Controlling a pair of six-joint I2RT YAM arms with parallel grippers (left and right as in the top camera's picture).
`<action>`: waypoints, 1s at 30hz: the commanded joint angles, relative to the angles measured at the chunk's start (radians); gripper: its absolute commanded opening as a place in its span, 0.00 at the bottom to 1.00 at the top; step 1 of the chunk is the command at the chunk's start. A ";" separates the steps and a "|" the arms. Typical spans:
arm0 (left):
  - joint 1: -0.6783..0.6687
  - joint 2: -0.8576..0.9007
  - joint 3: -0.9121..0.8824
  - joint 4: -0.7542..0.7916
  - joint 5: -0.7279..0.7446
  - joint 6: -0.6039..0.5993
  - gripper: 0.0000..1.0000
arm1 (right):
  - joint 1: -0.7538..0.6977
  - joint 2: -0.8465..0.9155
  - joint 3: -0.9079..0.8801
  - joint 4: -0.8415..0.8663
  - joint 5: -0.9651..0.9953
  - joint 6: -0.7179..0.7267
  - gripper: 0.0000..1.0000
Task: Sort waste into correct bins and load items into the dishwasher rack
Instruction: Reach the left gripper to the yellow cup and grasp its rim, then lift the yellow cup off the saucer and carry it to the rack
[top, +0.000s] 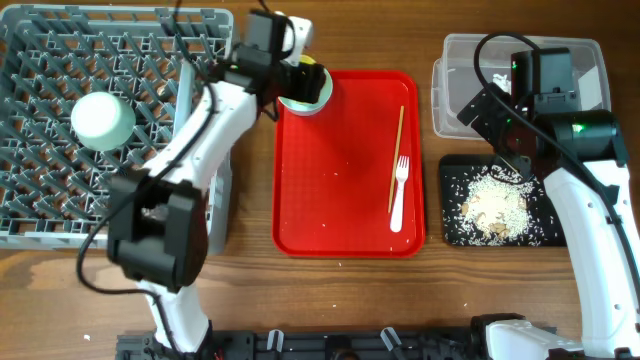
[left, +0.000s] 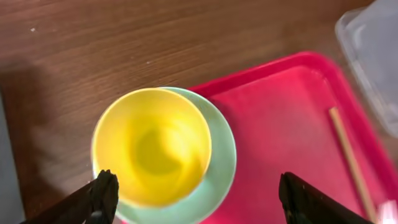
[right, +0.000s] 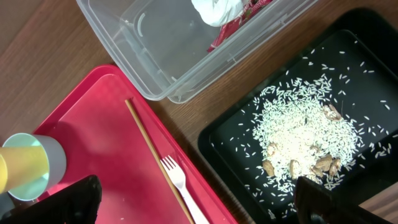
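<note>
A small yellow cup (top: 303, 78) stands inside a pale green bowl (top: 318, 98) on the far left corner of the red tray. My left gripper (top: 290, 70) hovers over them, open. In the left wrist view the cup (left: 152, 146) and bowl (left: 222, 163) lie between and beyond its spread fingers (left: 102, 196), which hold nothing. A second pale bowl (top: 103, 120) rests upside down in the grey dishwasher rack (top: 150, 50). A white fork (top: 399, 195) and a chopstick (top: 396, 158) lie on the tray. My right gripper (right: 199, 199) is open near the black tray's back edge.
The red tray (top: 340, 210) sits mid-table. The clear tub (right: 155, 56) at the back right holds a red-and-white wrapper (right: 227, 12). The black tray (right: 373, 50) in front of it carries a heap of rice scraps (right: 305, 134). Bare wooden table shows between them.
</note>
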 joint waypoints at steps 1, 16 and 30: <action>-0.027 0.043 -0.002 0.047 -0.091 0.130 0.80 | -0.001 0.002 0.006 0.000 0.017 -0.006 1.00; -0.042 0.138 -0.002 0.029 -0.091 0.217 0.69 | -0.001 0.002 0.006 0.000 0.017 -0.006 1.00; -0.044 0.138 -0.002 -0.001 -0.161 0.181 0.15 | -0.001 0.002 0.006 0.000 0.017 -0.005 1.00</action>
